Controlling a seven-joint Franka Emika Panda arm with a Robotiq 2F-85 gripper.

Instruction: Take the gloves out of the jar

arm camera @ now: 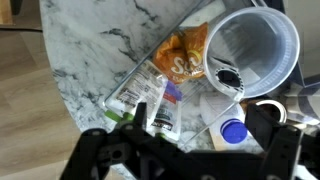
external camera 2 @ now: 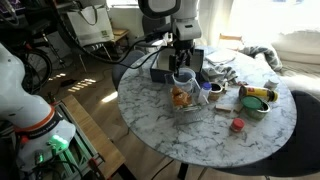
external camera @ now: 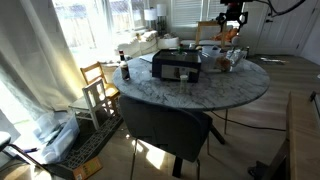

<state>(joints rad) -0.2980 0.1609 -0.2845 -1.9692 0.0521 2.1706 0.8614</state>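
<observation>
A clear plastic jar (arm camera: 252,48) stands upright on the marble table, its mouth toward the wrist camera. A small dark smooth thing (arm camera: 228,77), which may be the gloves, shows at its rim. The jar also shows in an exterior view (external camera 2: 183,81), under the gripper. My gripper (arm camera: 200,125) is open and empty, and hovers above the table just beside the jar. A white bottle with a blue cap (arm camera: 232,130) stands beside the jar. The gripper also shows in both exterior views (external camera 2: 182,55) (external camera: 232,22).
An orange snack bag (arm camera: 185,55) and flat packets (arm camera: 145,98) lie next to the jar. A black open box (external camera 2: 165,66), a green bowl (external camera 2: 256,103) and a red cap (external camera 2: 237,125) stand on the round marble table (external camera: 215,92). Chairs (external camera: 165,125) stand around it.
</observation>
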